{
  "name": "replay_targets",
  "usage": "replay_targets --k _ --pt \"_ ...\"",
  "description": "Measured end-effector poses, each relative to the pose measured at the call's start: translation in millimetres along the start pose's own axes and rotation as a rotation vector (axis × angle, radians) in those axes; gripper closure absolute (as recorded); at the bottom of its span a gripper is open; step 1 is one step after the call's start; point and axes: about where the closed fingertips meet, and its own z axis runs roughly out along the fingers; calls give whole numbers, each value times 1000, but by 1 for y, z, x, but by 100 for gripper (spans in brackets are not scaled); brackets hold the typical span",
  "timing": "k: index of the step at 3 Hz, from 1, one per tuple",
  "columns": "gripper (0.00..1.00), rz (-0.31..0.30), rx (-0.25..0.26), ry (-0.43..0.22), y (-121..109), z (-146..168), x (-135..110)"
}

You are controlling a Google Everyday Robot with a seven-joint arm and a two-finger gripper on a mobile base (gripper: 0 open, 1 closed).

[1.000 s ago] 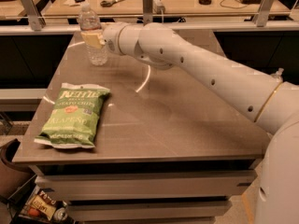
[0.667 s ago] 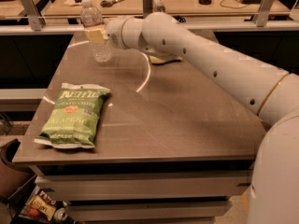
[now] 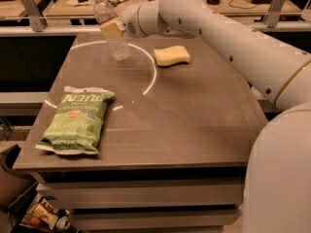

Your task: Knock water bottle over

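Observation:
The water bottle (image 3: 118,45) is a clear ribbed plastic bottle at the far left of the table (image 3: 194,125). It is tilted, with its white cap leaning left and away and its base still on the table. My gripper (image 3: 112,29) is at the end of the white arm that reaches in from the right. It grips the bottle's middle from the right and covers the label area.
A yellow sponge (image 3: 171,56) lies just right of the bottle. A green chip bag (image 3: 77,123) lies flat near the front left edge. A rail with posts (image 3: 29,8) runs behind the table, with a desk of small items beyond it. Clutter (image 3: 43,215) sits on the floor at the lower left.
The gripper end of the arm has moved right and back, which uncovers the sponge. The gripper has kept hold of the bottle, which has gone from upright to tilted leftward.

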Motion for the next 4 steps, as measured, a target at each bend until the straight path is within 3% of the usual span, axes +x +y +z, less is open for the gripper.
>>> replay_targets --k 2,4 --pt "100 -34 -33 155 -7 -24 7" --pt "100 -120 -93 362 0 -18 13"
